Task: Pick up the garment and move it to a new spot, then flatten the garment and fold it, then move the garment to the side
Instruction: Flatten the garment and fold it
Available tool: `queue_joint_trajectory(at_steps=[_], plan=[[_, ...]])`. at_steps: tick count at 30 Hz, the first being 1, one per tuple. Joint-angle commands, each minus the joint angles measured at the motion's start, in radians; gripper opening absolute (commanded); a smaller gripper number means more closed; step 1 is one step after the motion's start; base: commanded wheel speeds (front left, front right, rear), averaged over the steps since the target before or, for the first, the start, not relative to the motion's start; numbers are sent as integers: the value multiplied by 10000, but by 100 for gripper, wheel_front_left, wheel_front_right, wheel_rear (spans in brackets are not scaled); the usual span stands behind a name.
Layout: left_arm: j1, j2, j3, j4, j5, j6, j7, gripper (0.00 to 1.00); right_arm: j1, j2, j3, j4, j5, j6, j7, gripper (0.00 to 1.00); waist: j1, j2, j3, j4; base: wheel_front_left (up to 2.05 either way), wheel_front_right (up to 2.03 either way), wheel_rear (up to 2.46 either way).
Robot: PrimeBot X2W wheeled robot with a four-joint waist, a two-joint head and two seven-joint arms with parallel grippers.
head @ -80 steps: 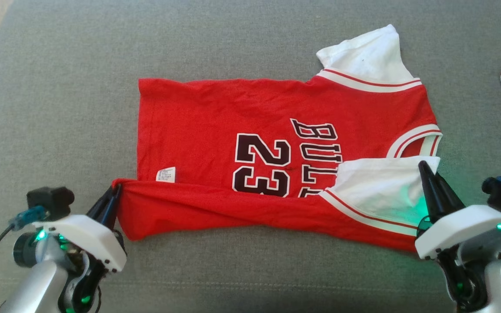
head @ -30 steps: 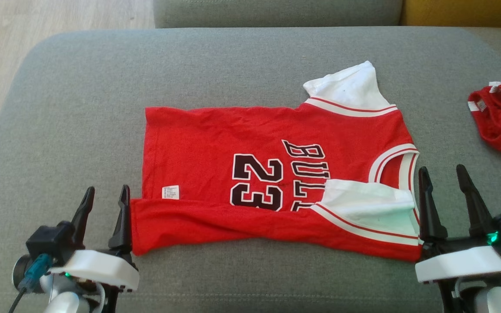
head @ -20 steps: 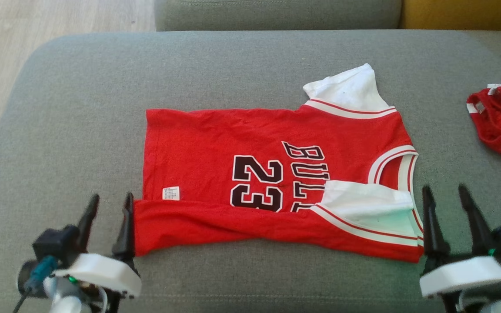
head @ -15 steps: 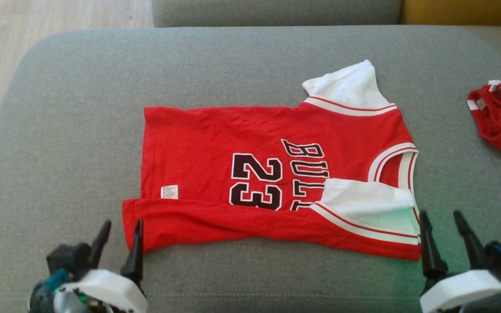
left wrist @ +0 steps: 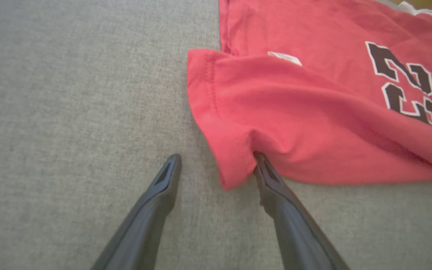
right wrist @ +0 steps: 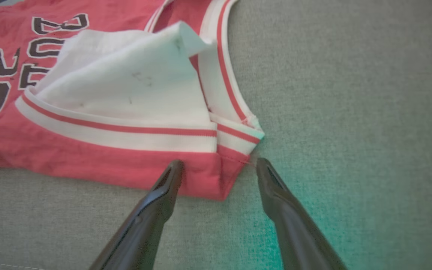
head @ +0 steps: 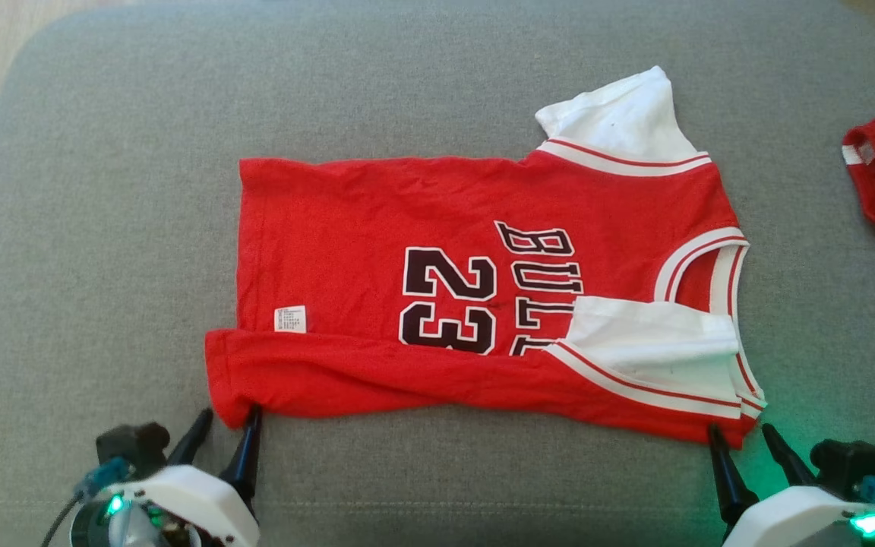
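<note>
Grey cushion (head: 103, 228) | jersey (head: 377, 205) near corners sit between fingertips of left tool (head: 229, 414), right tool (head: 740, 429) | both spread, empty

Down at seven o'clock in the head view, there's the left gripper (head: 230, 414), jaws spread wide, its dark fingers (head: 246, 456) leaning between twelve and one o'clock. Over at five o'clock, the right gripper (head: 740, 429) mirrors it, jaws just as wide, fingers tipping toward eleven. The left wrist housing (head: 179, 494) and the right wrist housing (head: 794, 516), both white, poke up from the bottom edge, a green light glowing on each. In each wrist view the two fingers rise in an upside-down V, tips well apart.
</note>
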Motion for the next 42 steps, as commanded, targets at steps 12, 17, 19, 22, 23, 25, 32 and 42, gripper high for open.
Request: queue_joint_trajectory(at_steps=[12,17,19,22,23,25,32,42], plan=[[-1050,-2,224,990,-215,-562,-291,0,-837,-85,219,768,661,37,-191,0,0,0,213,-2,0,0,0],[-1150,106,180,1077,-118,-623,-459,0,-979,-85,133,704,760,37,-309,0,0,0,135,26,0,0,0],[-1098,156,133,989,-89,-626,-443,0,-908,-85,97,601,824,37,-250,0,0,0,47,54,0,0,0],[-927,283,35,706,-27,-613,-346,0,-673,-85,21,308,930,37,-103,0,0,0,-131,98,0,0,0],[-840,345,15,583,-19,-595,-289,0,-564,-85,-10,173,969,37,-40,0,0,0,-192,102,0,0,0],[-630,493,-9,306,3,-521,-158,0,-298,-85,-63,-105,1025,37,128,0,0,0,-332,102,0,0,0],[294,887,-24,-769,-156,-172,510,0,579,-85,-339,-832,1071,37,710,0,0,0,-810,93,0,0,0],[840,937,-51,-1368,-404,123,947,100,697,-85,-439,-796,1334,37,610,100,0,0,-1136,60,0,0,0]])
